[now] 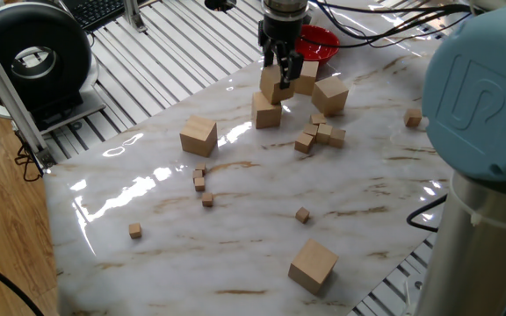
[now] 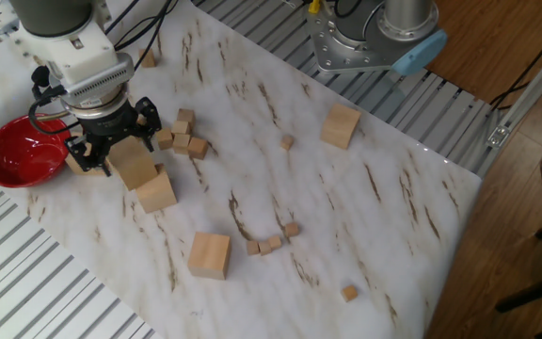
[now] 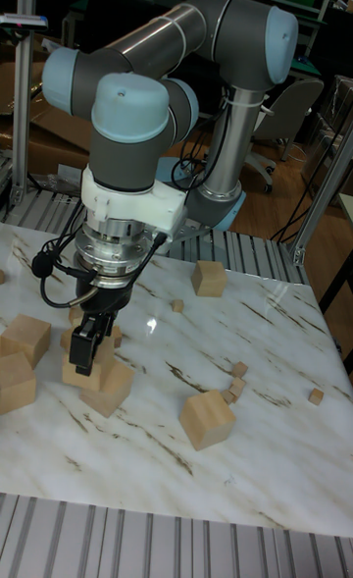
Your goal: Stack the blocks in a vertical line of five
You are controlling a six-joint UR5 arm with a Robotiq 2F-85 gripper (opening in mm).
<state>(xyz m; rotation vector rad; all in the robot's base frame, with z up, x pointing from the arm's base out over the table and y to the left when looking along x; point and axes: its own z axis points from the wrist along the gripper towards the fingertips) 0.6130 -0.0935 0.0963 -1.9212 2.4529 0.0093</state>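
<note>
My gripper [image 1: 278,77] is open around one wooden block [image 1: 271,87], tilted and resting loose on a second block [image 1: 267,112] that rests on the marble table [image 1: 262,202]. In the other fixed view the block [image 2: 133,164] sits up and to the left of the lower block [image 2: 157,193]. The tall view shows the gripper [image 3: 88,344] low over that block [image 3: 110,389]. More blocks lie loose: two [image 1: 304,76] [image 1: 330,95] near the bowl, one [image 1: 198,136] at the left, one [image 1: 313,266] near the front edge.
A red bowl [image 1: 317,39] stands at the table's far edge behind the gripper. Several tiny cubes [image 1: 321,134] cluster to the right of the lower block, and others [image 1: 201,180] are scattered over the middle. The robot's base [image 2: 374,38] is bolted beside the table.
</note>
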